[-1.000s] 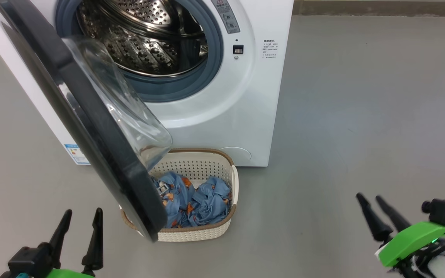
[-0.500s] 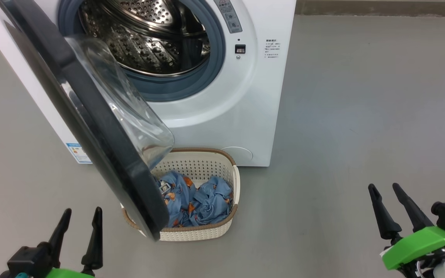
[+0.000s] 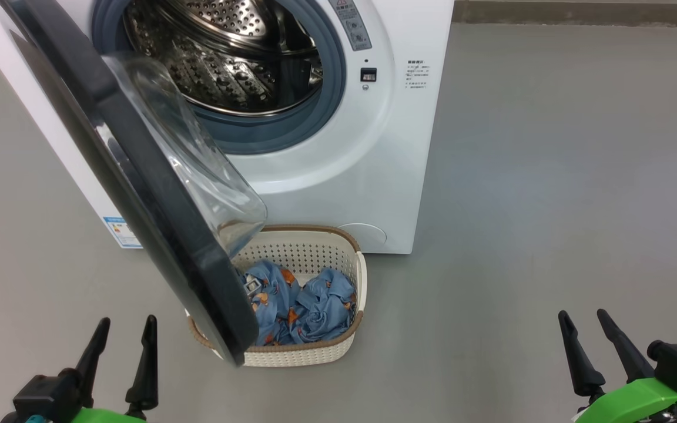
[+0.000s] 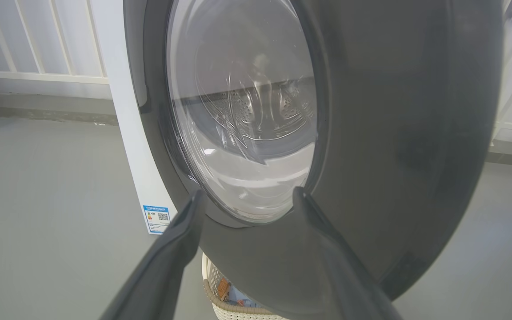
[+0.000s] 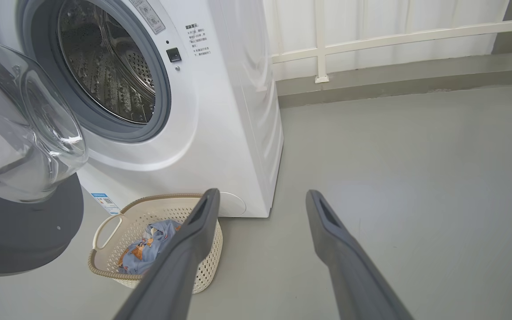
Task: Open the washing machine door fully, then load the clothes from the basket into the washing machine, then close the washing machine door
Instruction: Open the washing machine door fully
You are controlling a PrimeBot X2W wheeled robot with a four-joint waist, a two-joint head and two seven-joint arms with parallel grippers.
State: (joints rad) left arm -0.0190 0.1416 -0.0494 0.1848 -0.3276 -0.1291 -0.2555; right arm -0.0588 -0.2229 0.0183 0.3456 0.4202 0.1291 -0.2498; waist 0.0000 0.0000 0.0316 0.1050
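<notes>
Head view has the door (image 3: 138, 194) standing part open and edge-on, running from far left to near centre with its glass bowl facing right. Its near edge overhangs the left of the basket (image 3: 357, 276), which sits just before the washer (image 3: 374, 176) with the clothes (image 3: 303, 299) inside. Left gripper (image 3: 127, 321) and right gripper (image 3: 582, 314) hang near, spread wide, holding and touching nothing, above a grey floor (image 3: 550, 176) that runs back to a white railing (image 5: 371, 40).

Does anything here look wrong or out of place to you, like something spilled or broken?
Only one oddity: the washing machine door stands half open, and in the head view its lower edge overlaps the left side of the basket, hiding some of the clothes. Nothing looks spilled or broken.
</notes>
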